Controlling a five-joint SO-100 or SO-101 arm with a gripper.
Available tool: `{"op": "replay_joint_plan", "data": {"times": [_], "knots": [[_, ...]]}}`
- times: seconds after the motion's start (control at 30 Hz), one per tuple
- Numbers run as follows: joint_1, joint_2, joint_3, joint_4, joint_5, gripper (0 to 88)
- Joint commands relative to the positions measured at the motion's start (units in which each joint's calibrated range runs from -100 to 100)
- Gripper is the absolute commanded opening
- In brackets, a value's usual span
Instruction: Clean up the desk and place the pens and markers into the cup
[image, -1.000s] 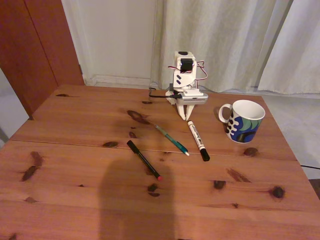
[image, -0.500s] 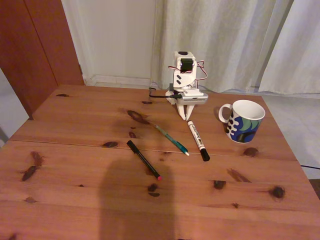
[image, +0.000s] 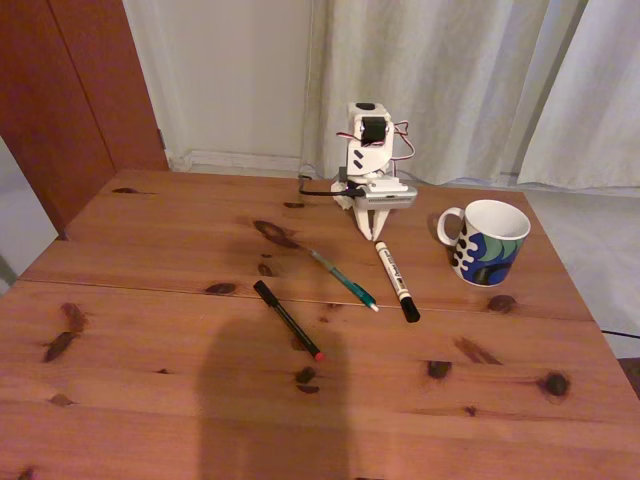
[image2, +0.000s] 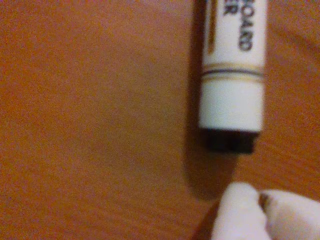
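Gripper (image: 372, 237) tips together, holding nothing, on the worktop (image: 150, 300) just far of the marker (image: 396, 280). Marker lies mid-worktop, mug (image: 487, 242) to its right. Marker's prob light, stiff, smooth plastic (round, may roll), so grab mid-barrel across the width. Green pen (image: 342, 279) and black pen (image: 288, 320) lie left: thinner, same feel. Mug's glossy ceramic.

Pale curtains (image: 450, 80), reddish door (image: 70, 90)
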Motion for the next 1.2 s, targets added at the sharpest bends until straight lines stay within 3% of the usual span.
{"op": "replay_joint_plan", "data": {"times": [0.0,0.3,0.73,1.0,1.17], "knots": [[-3.2,2.3,-5.2,0.4,0.2,0.8],[-3.8,21.1,-25.7,0.3,0.2,0.8],[-3.9,62.3,-54.8,0.3,0.3,0.9],[-5.5,79.9,-66.0,0.0,-0.3,1.5],[-5.8,85.8,-67.6,-6.9,-2.6,1.5]]}}
